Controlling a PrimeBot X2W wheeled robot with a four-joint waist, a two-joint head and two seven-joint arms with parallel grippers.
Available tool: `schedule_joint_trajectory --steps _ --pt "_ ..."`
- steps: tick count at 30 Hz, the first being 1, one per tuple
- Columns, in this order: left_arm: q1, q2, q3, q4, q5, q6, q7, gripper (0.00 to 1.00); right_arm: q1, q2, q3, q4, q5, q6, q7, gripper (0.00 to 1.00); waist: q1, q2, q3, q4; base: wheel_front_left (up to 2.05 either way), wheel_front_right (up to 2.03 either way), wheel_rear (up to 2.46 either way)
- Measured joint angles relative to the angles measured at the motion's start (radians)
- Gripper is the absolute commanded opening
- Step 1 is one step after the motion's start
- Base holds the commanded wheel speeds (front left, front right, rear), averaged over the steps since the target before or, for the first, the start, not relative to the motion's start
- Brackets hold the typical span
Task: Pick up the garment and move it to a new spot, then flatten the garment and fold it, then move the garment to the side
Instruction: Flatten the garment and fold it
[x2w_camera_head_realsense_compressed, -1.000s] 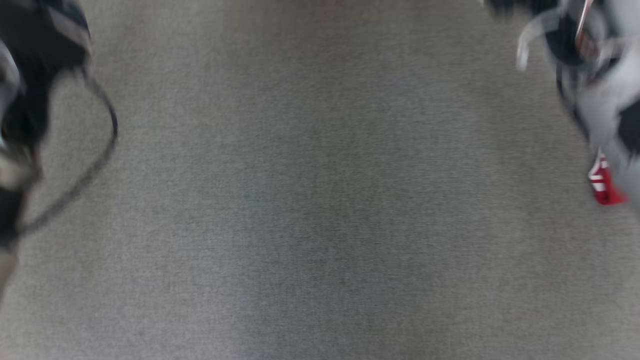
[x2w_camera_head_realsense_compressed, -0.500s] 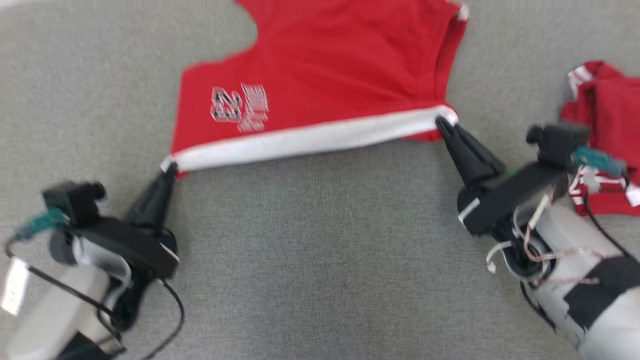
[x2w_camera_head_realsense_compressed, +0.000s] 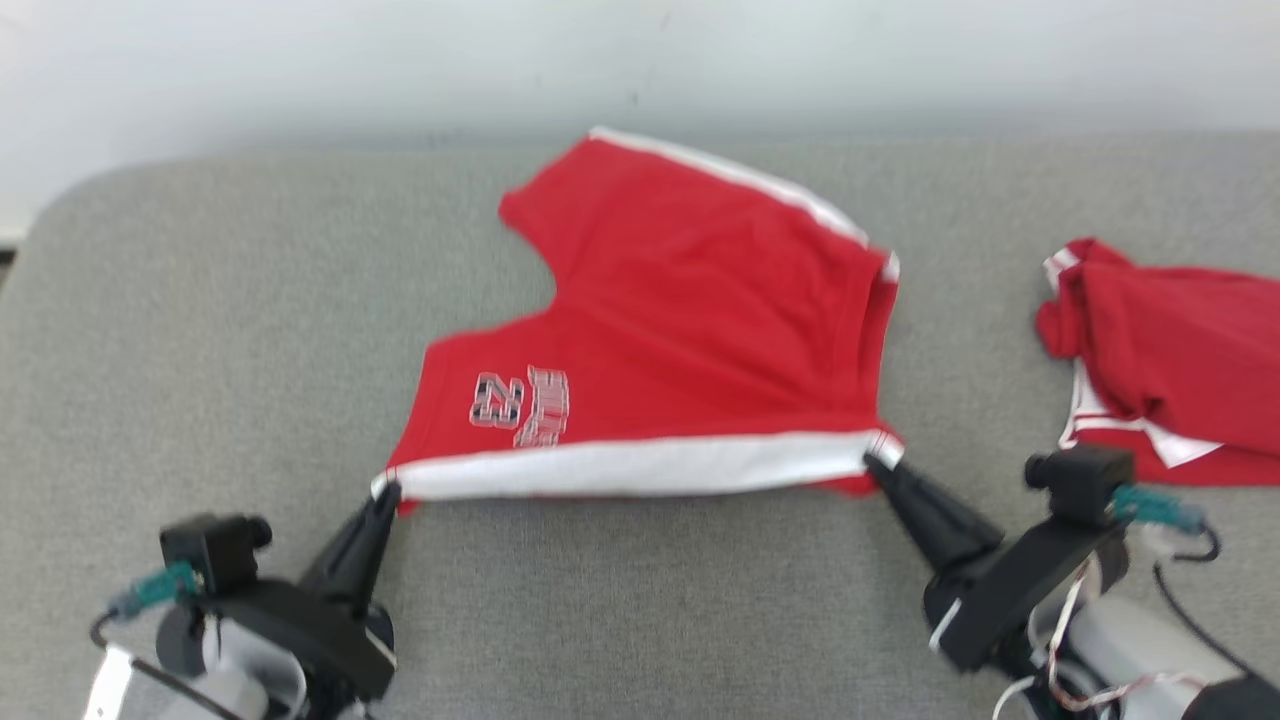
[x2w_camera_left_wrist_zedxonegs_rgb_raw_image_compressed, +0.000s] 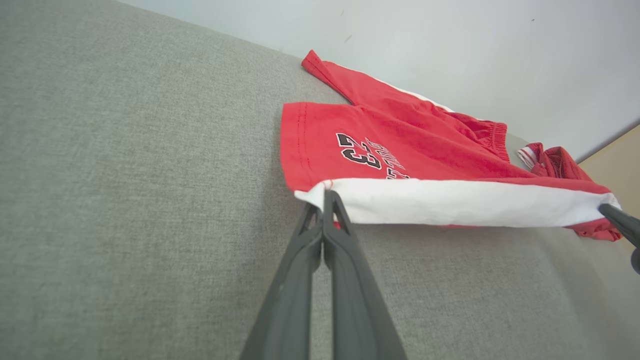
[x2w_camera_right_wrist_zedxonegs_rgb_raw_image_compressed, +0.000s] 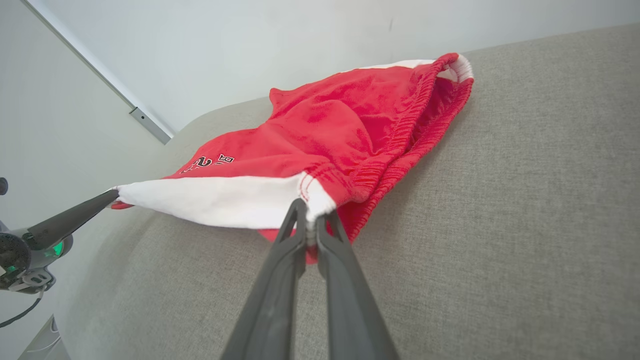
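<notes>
left gripper (x2w_camera_head_realsense_compressed: 385, 492) and right gripper (x2w_camera_head_realsense_compressed: 876, 462) are both clamped on cloth. on the grey couch (x2w_camera_head_realsense_compressed: 640, 620) lie the red shorts (x2w_camera_head_realsense_compressed: 680, 330), their white band (x2w_camera_head_realsense_compressed: 630, 465) stretched between the tips. i judge them light, soft and limp, so its two end corners are my best holds.

Open grey surface (x2w_camera_head_realsense_compressed: 640, 620) lies between the left gripper (x2w_camera_head_realsense_compressed: 385, 492) and the right gripper (x2w_camera_head_realsense_compressed: 872, 462), on the near side of the garment (x2w_camera_head_realsense_compressed: 700, 330). The white band (x2w_camera_head_realsense_compressed: 630, 467) of the garment, pinched at each end by a gripper, stretches taut between them and bars a straight path toward the back. Left of the garment, the surface runs bare to its rounded corner. To the right, a strip of bare surface separates the garment from a second red garment (x2w_camera_head_realsense_compressed: 1170, 340), which occupies the far right. A pale wall (x2w_camera_head_realsense_compressed: 300, 60) closes off the rear edge.
</notes>
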Motion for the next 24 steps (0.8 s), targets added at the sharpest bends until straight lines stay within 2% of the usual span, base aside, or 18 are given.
schedule_joint_trajectory --steps 3,6,14,15,17,18,19,24 --pt "0.048 -0.003 -0.005 -0.001 -0.002 0.005 -0.001 0.0 0.025 -0.001 0.045 -0.013 0.0 0.0 0.022 0.0 0.0001 0.0 -0.045 -0.004 0.0 0.0 0.0" --pt "0.088 -0.009 -0.016 -0.008 -0.007 0.019 -0.001 0.0 0.061 0.001 0.048 0.001 0.0 0.0 0.024 0.0 0.0 -0.0001 -0.084 -0.01 0.0 0.0 0.0" --pt "0.104 -0.015 -0.03 -0.023 0.007 0.044 -0.008 0.0 0.098 -0.014 0.115 0.048 -0.051 0.0 0.076 0.0 0.0001 -0.0001 -0.14 -0.023 0.0 0.0 0.0" --pt "0.109 -0.015 -0.03 -0.026 0.008 0.044 -0.009 0.0 0.097 -0.014 0.113 0.049 -0.051 0.0 0.076 0.08 0.0002 -0.0001 -0.141 -0.024 0.0 0.0 0.0" --pt "0.116 -0.015 -0.032 -0.028 0.009 0.046 -0.009 0.0 0.097 -0.013 0.11 0.052 -0.049 -0.002 0.077 0.56 0.0003 -0.0001 -0.142 -0.024 0.0 0.0 0.0" --pt "0.116 -0.014 -0.032 -0.029 0.011 0.051 -0.009 0.0 0.097 -0.012 0.109 0.052 -0.049 -0.002 0.077 0.84 0.0003 -0.0001 -0.142 -0.024 0.0 0.0 0.0" --pt "0.116 -0.014 -0.032 -0.031 0.011 0.053 -0.009 0.0 0.097 -0.012 0.107 0.052 -0.048 -0.002 0.077 0.98 0.0003 0.0 -0.142 -0.024 0.0 0.0 0.0" --pt "0.116 -0.012 -0.032 -0.039 0.014 0.056 -0.009 0.0 0.097 -0.011 0.099 0.048 -0.039 -0.002 0.082 1.0 0.0003 0.0 -0.139 -0.024 0.0 0.0 0.0"
